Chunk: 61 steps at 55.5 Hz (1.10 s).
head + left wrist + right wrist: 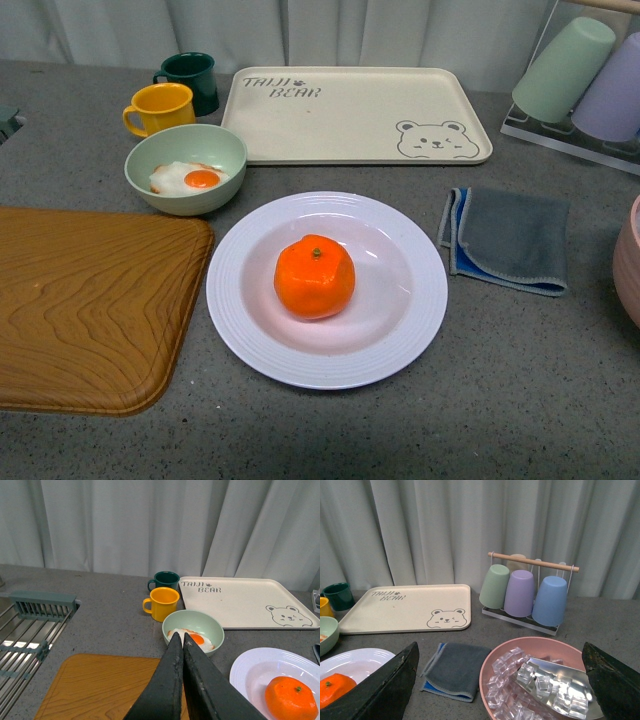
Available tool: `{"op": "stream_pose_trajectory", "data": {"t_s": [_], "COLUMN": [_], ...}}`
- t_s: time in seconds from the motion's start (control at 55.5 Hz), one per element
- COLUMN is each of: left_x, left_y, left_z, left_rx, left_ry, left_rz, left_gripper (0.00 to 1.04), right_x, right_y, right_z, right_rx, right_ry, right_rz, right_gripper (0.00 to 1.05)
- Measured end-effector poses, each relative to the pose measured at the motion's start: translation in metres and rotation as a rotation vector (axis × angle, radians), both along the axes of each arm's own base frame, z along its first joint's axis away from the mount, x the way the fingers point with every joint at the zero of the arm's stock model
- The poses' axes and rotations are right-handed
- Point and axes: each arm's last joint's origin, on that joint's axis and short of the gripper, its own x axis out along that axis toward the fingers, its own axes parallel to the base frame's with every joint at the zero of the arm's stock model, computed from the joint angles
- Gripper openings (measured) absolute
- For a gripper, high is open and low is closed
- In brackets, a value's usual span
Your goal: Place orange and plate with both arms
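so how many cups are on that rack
3 clearly: green cup, purple cup and blue cup, upside down side by side on the rack. A pale shape behind the first two may be a fourth.

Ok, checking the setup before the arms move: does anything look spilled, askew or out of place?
Nothing stands out. The orange sits centred in the plate, nothing is spilled, and only the folded cloth lies slightly skewed.

Grey counter [520, 390] carries plate [222, 290], bowl [190, 140], cloth [515, 235], wooden tray [90, 310]
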Motion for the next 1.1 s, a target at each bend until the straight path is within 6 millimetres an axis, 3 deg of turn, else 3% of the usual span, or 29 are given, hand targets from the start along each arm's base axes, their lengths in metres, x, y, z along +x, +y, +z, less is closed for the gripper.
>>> {"op": "stream_pose_trajectory", "data": {"t_s": [1.098], "left_x": [-0.034], "left_y": [0.000], "left_z": [-0.001], "left_rx": [0.000], "left_ry": [-0.003], "left_rz": [0.000], "left_gripper": [0.04], "right_x": [0.000], "right_y": [0.000], "right_z": [0.000], "right_rx": [0.000], "right_ry": [0.000], "right_rz": [0.000], "right_gripper": [0.95]}}
